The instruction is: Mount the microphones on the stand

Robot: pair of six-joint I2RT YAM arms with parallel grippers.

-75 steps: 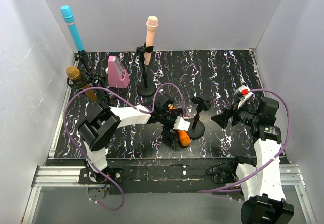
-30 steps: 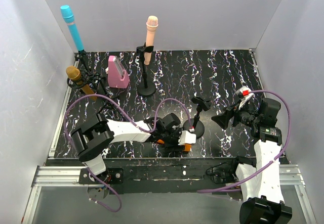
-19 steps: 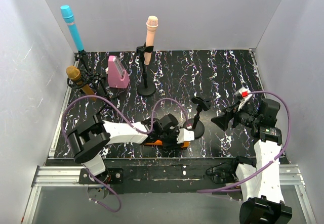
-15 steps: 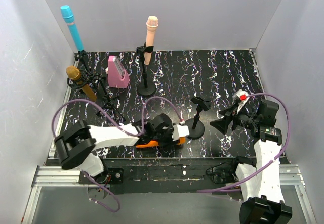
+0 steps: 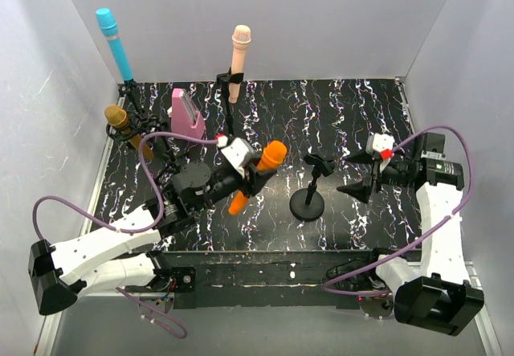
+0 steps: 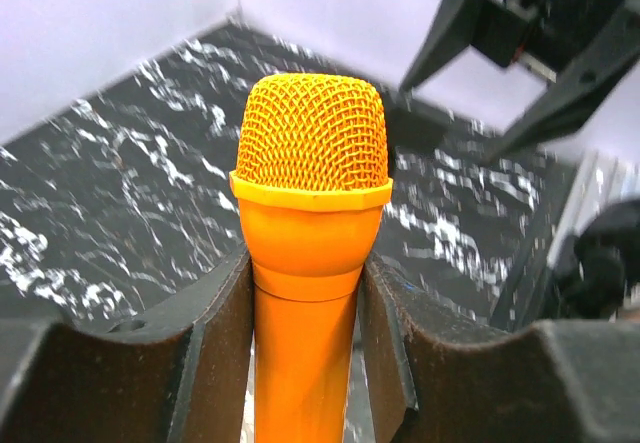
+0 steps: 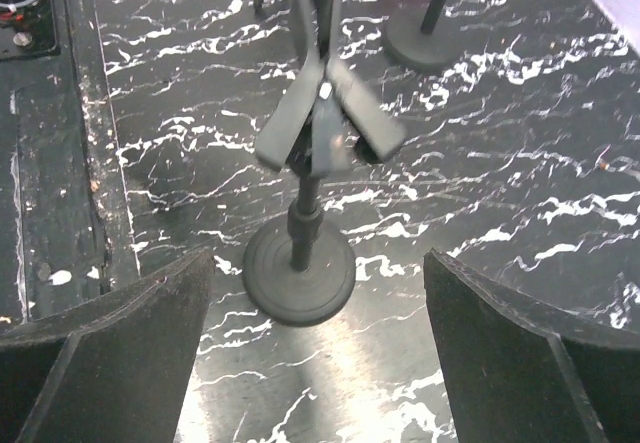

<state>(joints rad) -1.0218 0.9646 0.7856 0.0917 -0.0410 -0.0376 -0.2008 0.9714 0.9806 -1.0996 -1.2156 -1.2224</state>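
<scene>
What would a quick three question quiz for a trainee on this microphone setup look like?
1. True or false: the left gripper is open.
2. Pick one: how many stands hold no microphone? A none, B one, C two.
3. Fill in: the right gripper has its jaws ____.
Key: 1 false, it is shut on the orange microphone. 2 B, the rightmost stand. 3 open.
</scene>
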